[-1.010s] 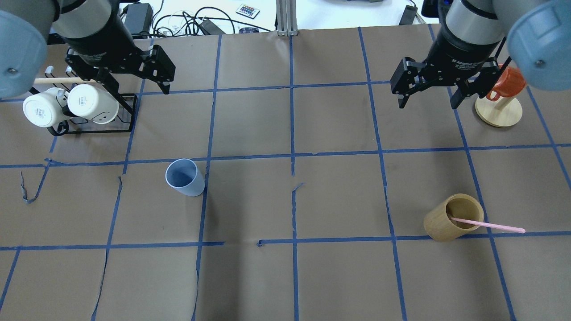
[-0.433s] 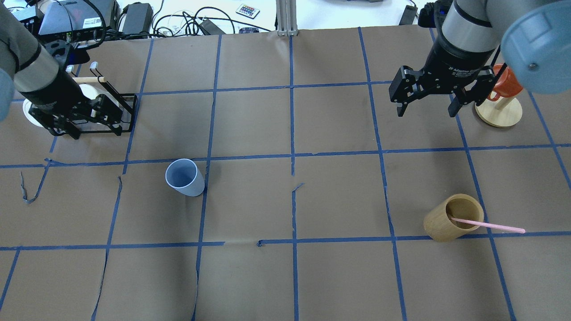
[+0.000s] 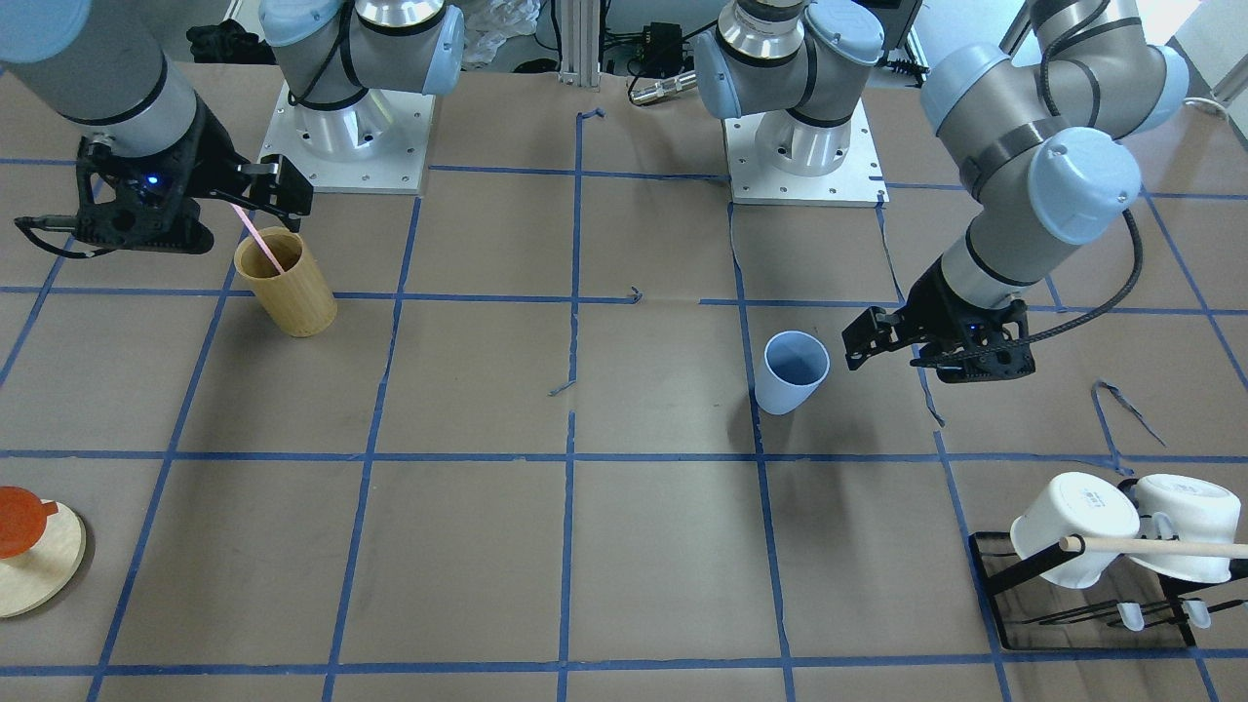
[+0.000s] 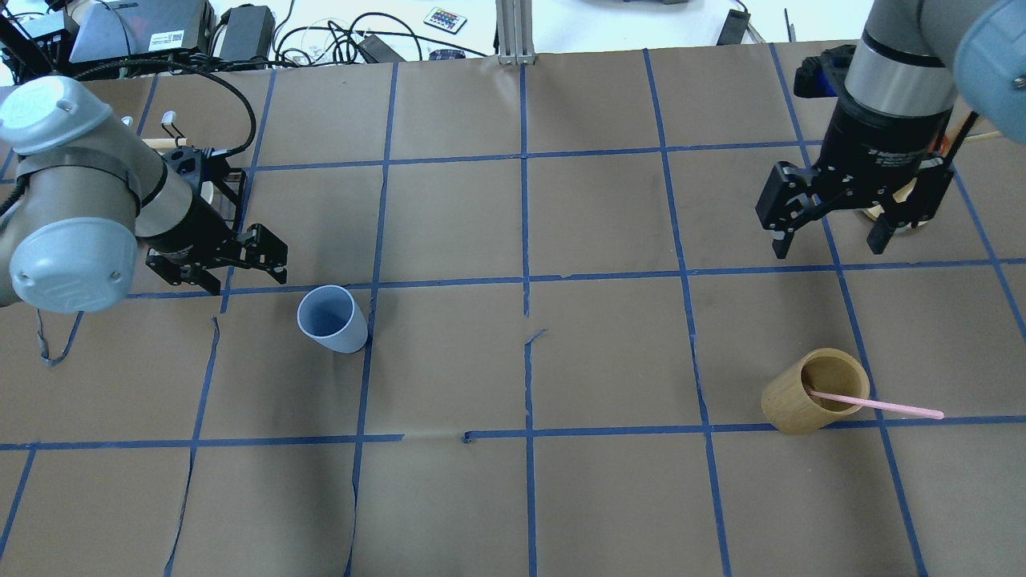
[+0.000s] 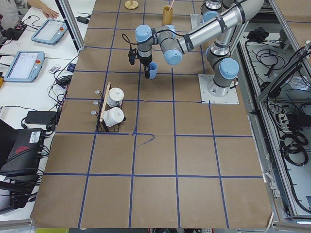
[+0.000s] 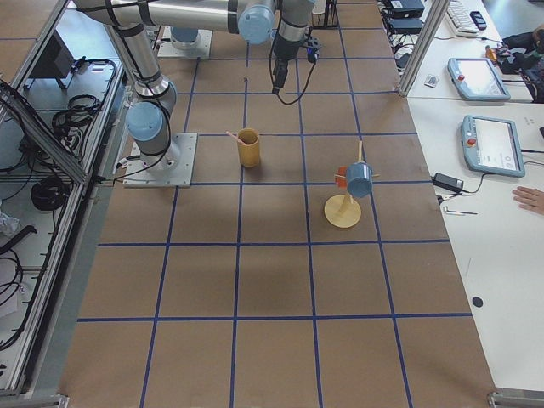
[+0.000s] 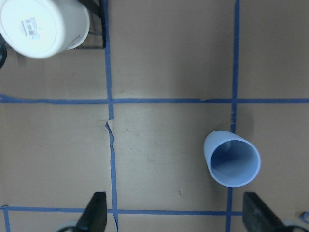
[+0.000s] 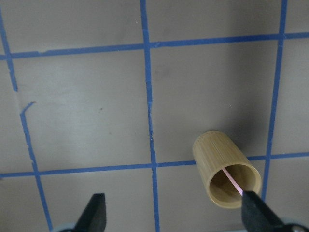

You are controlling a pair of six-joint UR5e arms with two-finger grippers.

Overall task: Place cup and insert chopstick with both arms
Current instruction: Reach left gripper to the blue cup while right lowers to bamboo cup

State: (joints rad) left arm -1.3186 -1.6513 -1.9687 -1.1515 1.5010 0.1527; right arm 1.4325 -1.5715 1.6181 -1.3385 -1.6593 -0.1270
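The pale blue cup stands upright on the brown paper, left of the table's middle; it also shows in the left wrist view. My left gripper is open and empty, just left of and behind the cup, apart from it. The pink chopstick leans in a tan wooden cylinder at the right and sticks out over its rim. My right gripper is open and empty, behind the cylinder and above the table. The right wrist view shows the cylinder and the chopstick inside it.
A black rack with two white mugs and a pale wooden rod stands at the table's far left. An orange mug sits on a round wooden stand at the far right.
My left gripper has swung from over the mug rack to just beside the blue cup. My right gripper has moved nearer, toward the wooden cylinder. Both stay open.
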